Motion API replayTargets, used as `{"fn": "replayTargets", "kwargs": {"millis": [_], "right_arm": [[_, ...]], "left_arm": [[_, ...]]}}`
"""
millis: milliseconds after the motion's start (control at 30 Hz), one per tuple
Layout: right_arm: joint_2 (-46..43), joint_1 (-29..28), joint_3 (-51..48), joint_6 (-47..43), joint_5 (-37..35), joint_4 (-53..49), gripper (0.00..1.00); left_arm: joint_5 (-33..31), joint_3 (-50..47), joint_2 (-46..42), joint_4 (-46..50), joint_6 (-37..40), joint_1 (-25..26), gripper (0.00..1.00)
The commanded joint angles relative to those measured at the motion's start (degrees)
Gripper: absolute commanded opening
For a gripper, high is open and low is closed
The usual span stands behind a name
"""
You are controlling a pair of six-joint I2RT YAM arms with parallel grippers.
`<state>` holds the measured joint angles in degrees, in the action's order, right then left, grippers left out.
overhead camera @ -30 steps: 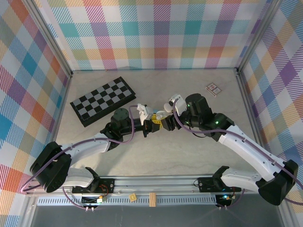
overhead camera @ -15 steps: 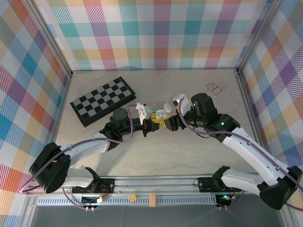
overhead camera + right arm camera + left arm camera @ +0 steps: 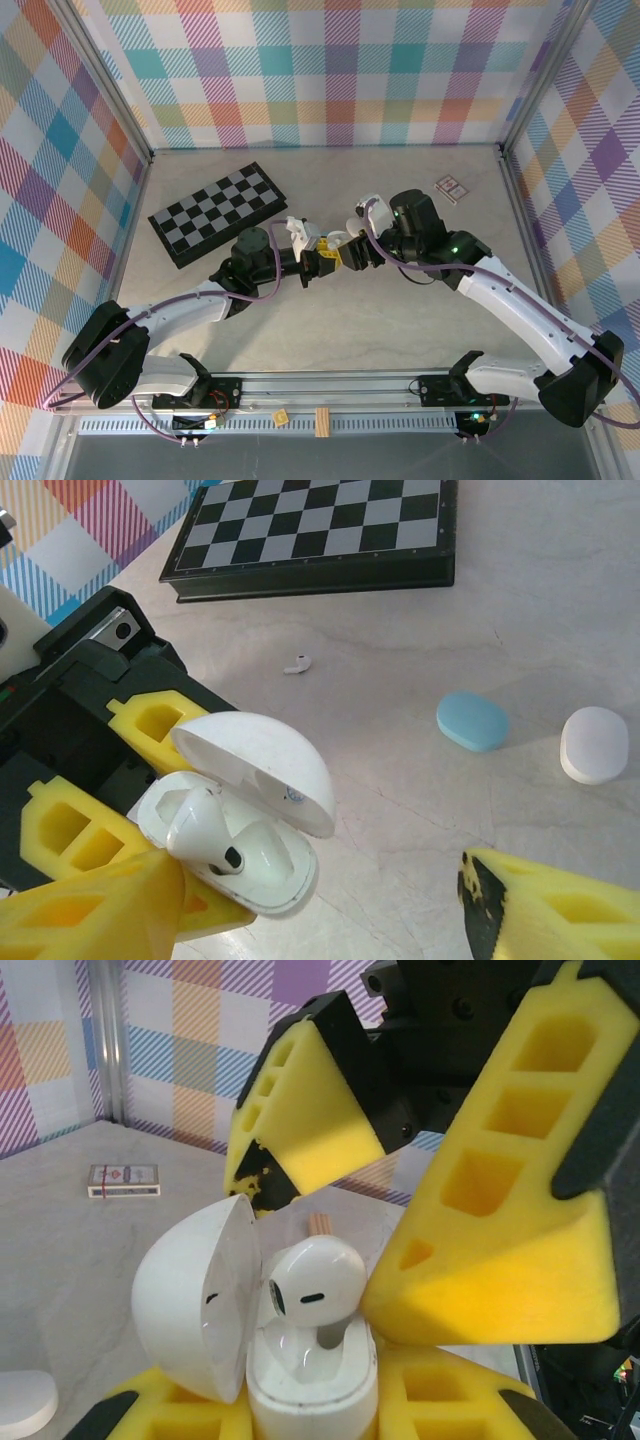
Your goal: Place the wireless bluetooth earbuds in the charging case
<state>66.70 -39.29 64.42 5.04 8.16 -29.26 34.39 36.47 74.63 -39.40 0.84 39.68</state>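
Note:
My left gripper (image 3: 318, 262) is shut on the base of a white charging case (image 3: 310, 1390), held above the table with its lid (image 3: 195, 1295) swung open. One white earbud (image 3: 315, 1280) stands in a slot of the case, stem down, head sticking out. My right gripper (image 3: 347, 252) is open around the case top; one yellow finger (image 3: 490, 1260) rests against the earbud's head, the other finger (image 3: 300, 1110) stands apart behind the lid. In the right wrist view the earbud (image 3: 200, 825) leans in the case (image 3: 265, 870). A loose earbud (image 3: 297, 664) lies on the table.
A chessboard (image 3: 218, 212) lies at the back left. A blue oval case (image 3: 472, 720) and a white oval case (image 3: 593, 744) lie on the table below the grippers. A small card box (image 3: 450, 187) sits at the back right. Checked walls enclose the table.
My right gripper drew back slightly, then came in again to the case, its jaws a little narrower. The left arm and the case have stayed still.

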Motion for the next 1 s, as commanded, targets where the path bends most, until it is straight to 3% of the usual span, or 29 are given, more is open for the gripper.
{"fn": "replayTargets", "kwargs": {"millis": [0,200,533,967], "right_arm": [[-1.7,1.27,0.81,1.38,-5.24,-1.34,0.7],[-3.54,1.85,0.01,0.74,-4.22,-2.02,0.71],[-3.48,1.76,1.09,-0.26,8.11,1.18,0.78],[1.38,1.76,3.08,0.93,4.25,1.5,0.75]], "left_arm": [[1.58,-0.3,-0.77,-4.1,-0.12,-0.04,0.05],[1.56,-0.69,-1.06,-4.5,-0.23,-0.04,0.05],[1.46,-1.05,-1.08,-4.69,-0.38,-0.13,0.05],[2.33,-1.22,-1.66,-4.79,-0.49,-0.13,0.05]]}}
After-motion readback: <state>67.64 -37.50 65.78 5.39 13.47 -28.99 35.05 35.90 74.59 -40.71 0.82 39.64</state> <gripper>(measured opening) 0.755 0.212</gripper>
